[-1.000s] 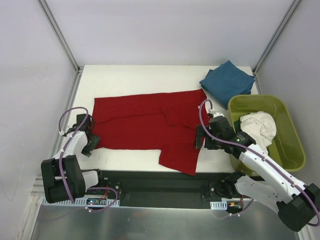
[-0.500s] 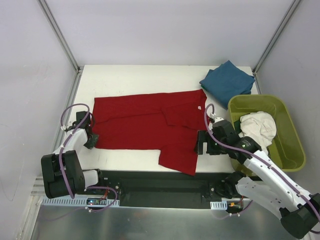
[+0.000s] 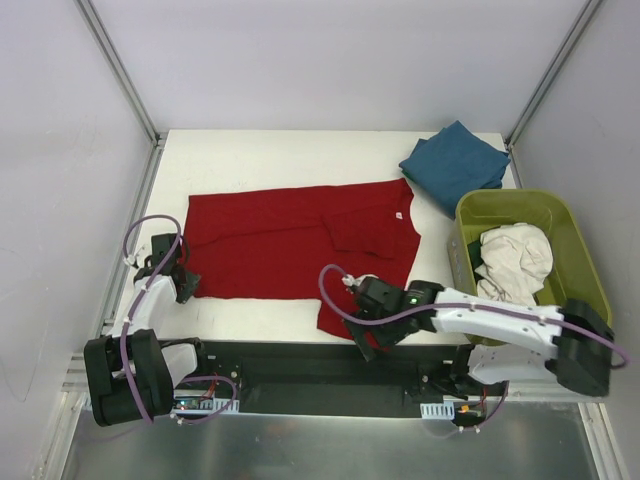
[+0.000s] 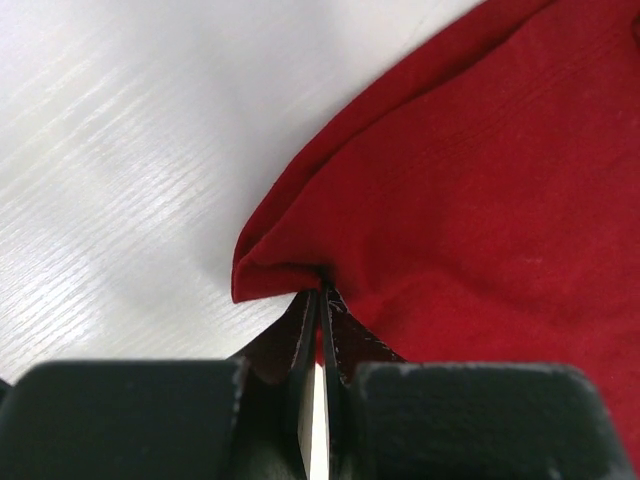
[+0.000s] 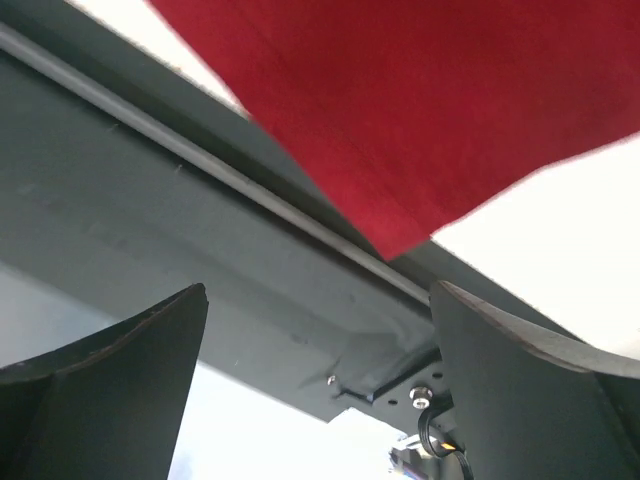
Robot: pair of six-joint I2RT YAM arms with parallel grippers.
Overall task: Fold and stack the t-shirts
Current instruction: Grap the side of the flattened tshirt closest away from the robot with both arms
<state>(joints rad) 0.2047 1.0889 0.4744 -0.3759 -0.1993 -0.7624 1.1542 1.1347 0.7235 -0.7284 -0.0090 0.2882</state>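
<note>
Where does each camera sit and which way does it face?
Top external: above and behind the bases, facing down on the table, both arms showing.
Left wrist: on the left arm, looking along the left pincer, shut on the red t-shirt corner.
Right wrist: looking past the open right pincer at the dark rail.
All share the red t-shirt.

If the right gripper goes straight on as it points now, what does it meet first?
Most likely the overhanging corner of the red t-shirt, just ahead of the right gripper and its open jaws; the dark frame rail sits close behind. Depth is unclear.
</note>
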